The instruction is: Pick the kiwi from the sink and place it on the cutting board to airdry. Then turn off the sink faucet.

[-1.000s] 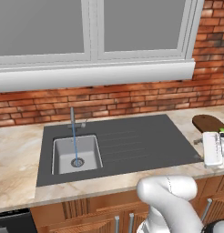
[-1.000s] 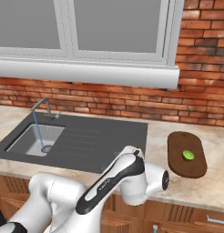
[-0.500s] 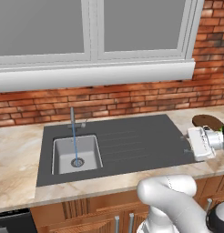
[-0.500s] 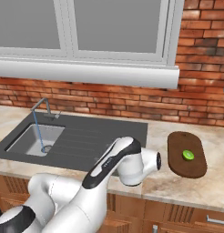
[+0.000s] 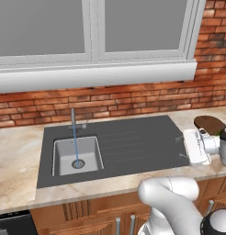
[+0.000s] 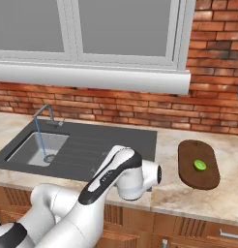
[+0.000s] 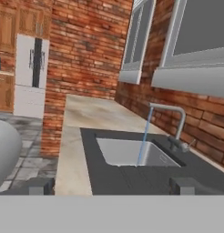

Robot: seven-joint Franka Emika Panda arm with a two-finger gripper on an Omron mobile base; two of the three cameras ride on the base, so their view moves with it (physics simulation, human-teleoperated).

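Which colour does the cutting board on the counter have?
The cutting board is dark brown, with the green kiwi on it. It shows best in the right base view.

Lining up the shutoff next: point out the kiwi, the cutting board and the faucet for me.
kiwi [image 6: 200,165], right base view, middle of the green fruit.
cutting board [image 6: 193,178], right base view, bare wood below the kiwi.
sink faucet [image 7: 179,126], hand view, upright part of the spout.

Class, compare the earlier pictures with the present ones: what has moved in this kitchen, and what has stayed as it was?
The gripper, jaws open and empty, has swung from beside the cutting board leftward toward the sink. The kiwi stays on the board, and water still runs from the sink faucet.
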